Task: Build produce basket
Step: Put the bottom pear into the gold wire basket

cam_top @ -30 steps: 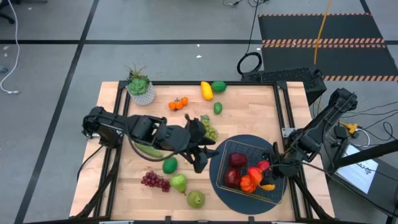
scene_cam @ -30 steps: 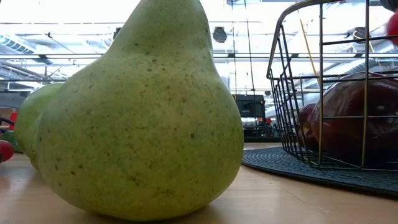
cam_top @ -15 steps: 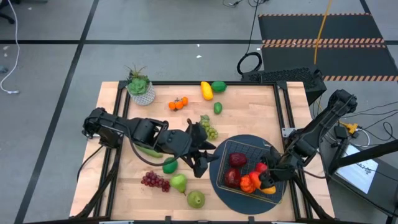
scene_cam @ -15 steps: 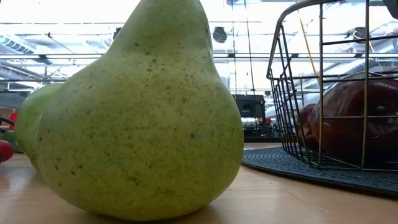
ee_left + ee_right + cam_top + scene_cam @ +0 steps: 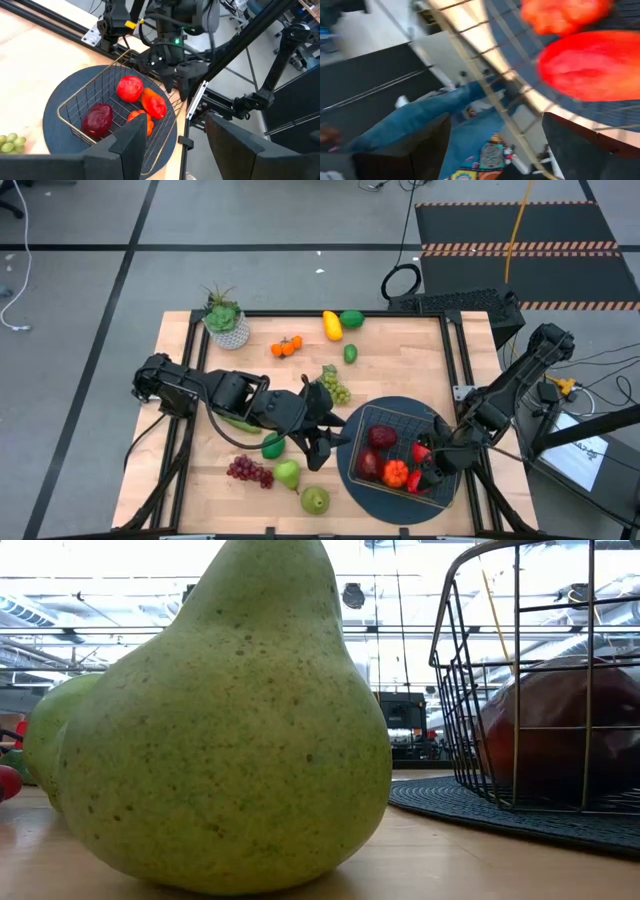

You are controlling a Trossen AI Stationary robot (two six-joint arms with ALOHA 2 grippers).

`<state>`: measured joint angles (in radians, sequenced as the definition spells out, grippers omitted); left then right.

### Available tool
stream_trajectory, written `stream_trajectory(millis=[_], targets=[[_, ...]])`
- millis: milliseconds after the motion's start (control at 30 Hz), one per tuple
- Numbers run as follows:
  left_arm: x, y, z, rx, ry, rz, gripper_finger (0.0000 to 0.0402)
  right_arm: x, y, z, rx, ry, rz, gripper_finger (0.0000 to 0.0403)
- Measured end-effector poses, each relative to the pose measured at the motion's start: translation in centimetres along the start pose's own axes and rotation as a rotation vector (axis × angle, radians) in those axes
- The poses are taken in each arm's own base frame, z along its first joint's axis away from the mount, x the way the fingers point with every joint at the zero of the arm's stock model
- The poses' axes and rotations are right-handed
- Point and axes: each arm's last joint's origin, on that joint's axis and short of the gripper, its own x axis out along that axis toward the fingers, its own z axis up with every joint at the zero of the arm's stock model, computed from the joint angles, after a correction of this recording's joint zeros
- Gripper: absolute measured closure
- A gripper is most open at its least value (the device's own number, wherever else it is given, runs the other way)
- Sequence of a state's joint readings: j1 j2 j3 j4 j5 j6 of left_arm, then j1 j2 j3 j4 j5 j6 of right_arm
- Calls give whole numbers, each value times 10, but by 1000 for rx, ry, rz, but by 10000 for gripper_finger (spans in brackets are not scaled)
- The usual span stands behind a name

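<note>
Now the right hand (image 5: 428, 472) hovers open over the basket (image 5: 352, 442).

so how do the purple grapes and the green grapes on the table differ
The purple grapes lie near the table's front edge, left of the two green pears; the green grapes lie mid-table, just beyond the left hand. The purple bunch is dark red-purple, while the green bunch is pale yellow-green. The purple bunch stretches longer, and the green one looks more compact. Both are small clusters resting on the bare wood, outside the basket.
</note>
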<state>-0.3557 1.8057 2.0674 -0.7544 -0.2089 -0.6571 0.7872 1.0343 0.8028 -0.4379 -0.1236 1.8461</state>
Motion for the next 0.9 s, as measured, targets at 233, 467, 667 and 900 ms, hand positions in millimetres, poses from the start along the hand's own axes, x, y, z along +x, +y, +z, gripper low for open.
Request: stream_trajectory(millis=[233, 467, 667, 900], targets=[[-1, -2, -2, 2, 9, -2, 199, -12, 17, -1, -44, -101, 238, 105], [-1, 1, -7, 16, 55, 35, 199, -23, 32, -1, -173, -293, 434, 105], [1, 17, -4, 14, 93, 112, 199, -27, 38, 1, -263, -460, 500, 105], [4, 37, 7, -46, 86, 174, 199, -39, 39, 7, -342, -610, 502, 106]])
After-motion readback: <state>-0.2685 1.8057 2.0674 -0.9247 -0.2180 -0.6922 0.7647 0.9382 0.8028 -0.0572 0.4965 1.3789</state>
